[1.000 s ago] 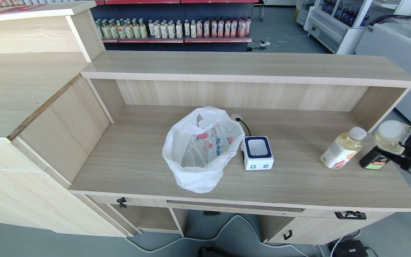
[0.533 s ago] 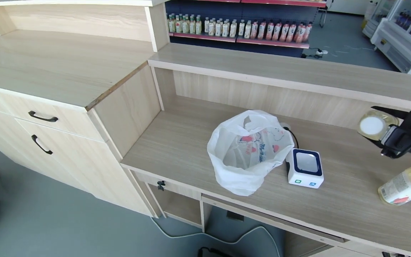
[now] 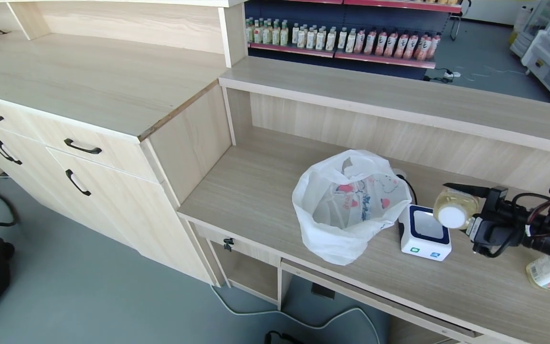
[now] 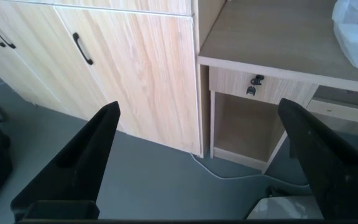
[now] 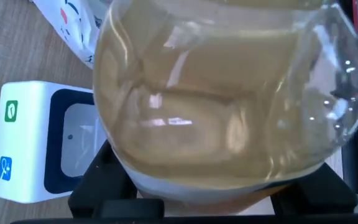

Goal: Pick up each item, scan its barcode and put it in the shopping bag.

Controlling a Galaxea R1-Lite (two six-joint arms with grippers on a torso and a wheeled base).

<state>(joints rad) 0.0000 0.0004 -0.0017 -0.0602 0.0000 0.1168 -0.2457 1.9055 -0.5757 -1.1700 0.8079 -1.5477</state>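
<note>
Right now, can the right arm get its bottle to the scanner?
Probably yes. The right gripper holds the bottle just beside the scanner, above the counter, with nothing standing between them. The shopping bag sits on the scanner's other side.

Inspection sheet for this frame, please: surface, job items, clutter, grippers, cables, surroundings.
Surface: wooden counter, undamaged.
Job's things: shopping bag open; scanner right beside it; bottle held on its side close to the scanner; second bottle farther right on the counter.
Clutter: nothing seen.
Grippers: right gripper shut on bottle; left gripper open, low beside the cabinets.
Cables: black cable behind the scanner; white cable on the floor.
Surroundings: drinks shelf beyond the counter.
</note>
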